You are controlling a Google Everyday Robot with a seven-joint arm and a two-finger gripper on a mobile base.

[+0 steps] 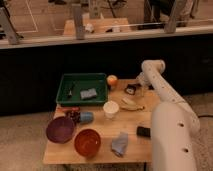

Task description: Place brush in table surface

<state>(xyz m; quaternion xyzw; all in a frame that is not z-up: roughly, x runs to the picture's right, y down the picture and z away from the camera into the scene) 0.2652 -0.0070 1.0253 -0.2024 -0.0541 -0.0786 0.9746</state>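
Observation:
The brush [131, 89], a small chunky black object with a pale patch on its face, sits on the light tan table surface [102, 131] near the back right edge. My gripper [138, 86] hangs from the white arm [154, 70], low over the table and right beside the brush on its right side. I cannot tell whether it touches the brush.
A green tray [65, 95] holding a grey item stands at the back left, with an orange object [112, 80] beside it. A white cup [111, 109], a banana [131, 104], a purple bowl [60, 129], an orange bowl [87, 142], a grey cloth [120, 144] and a flat black rectangle [144, 131] lie on the table.

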